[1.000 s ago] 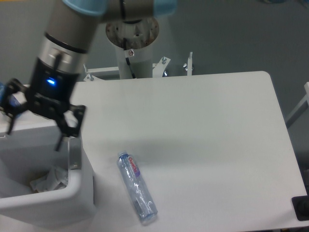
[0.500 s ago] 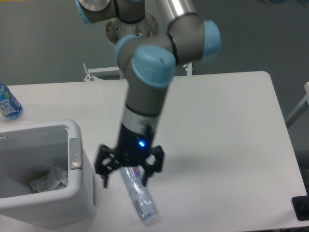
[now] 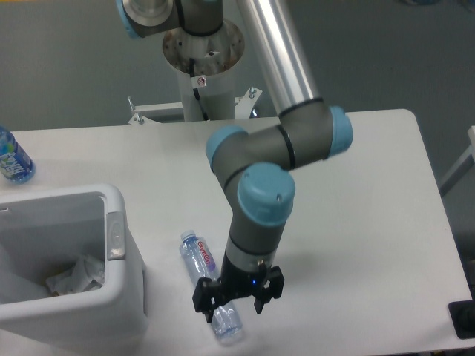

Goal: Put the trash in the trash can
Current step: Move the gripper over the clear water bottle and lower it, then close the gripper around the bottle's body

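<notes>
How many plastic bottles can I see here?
2. A crushed bottle lies on the table beside the white bin, its lower end under the end effector. A blue-labelled bottle stands at the far left edge. More could be hidden inside the bin.

- One fixed camera, set high and looking steeply down across the white table (image 3: 356, 222), toward the arm's base post (image 3: 204, 74) at the far edge
- Mid-range; the trash can (image 3: 122, 297) is cut by the left and bottom edges

Fingers (image 3: 236, 298) straddle the crushed bottle (image 3: 209, 283) (bin (image 3: 119, 297) left).
</notes>
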Controlling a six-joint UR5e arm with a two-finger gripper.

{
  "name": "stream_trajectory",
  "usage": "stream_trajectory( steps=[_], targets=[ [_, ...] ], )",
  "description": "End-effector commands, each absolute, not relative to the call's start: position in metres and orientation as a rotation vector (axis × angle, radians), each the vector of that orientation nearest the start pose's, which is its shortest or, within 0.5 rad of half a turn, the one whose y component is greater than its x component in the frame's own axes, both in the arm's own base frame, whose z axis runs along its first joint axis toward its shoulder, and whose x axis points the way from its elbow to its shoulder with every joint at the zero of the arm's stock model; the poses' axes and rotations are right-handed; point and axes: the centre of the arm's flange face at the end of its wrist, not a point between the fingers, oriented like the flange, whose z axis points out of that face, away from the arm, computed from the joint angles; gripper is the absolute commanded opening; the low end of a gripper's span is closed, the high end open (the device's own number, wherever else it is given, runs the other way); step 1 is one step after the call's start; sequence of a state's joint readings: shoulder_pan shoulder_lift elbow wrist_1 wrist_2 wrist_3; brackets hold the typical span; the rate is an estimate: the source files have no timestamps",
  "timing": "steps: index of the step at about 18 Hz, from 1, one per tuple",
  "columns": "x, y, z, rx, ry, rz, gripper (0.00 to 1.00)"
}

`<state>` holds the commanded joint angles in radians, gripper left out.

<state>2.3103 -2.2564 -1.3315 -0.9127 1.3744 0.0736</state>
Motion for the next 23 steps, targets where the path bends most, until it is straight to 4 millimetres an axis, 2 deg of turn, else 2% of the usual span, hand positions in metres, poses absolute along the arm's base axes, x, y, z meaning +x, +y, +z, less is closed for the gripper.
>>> stream_trajectory(
  steps=[6,11,14,15,17,18,23],
  targets=[
    [-0.380,0.658,0.218,-2.753,-0.910,-0.134,1.00],
    [-0.374,0.664,0.192,-2.808,-0.910,-0.056,1.00],
    [-0.368,0.667,0.186,-2.822,-0.901,-0.051,1.00],
    [-0.367,0.667,0.187,-2.822,-0.901,-0.051,0.94],
    [-0.366,0.666,0.188,-2.825,-0.900,-0.050,0.71],
    [-0.366,0.665,0.188,-2.825,-0.901,-0.040,0.65],
    [-0.368,0.664,0.193,-2.828,-0.897,-0.011,0.58]
  ],
)
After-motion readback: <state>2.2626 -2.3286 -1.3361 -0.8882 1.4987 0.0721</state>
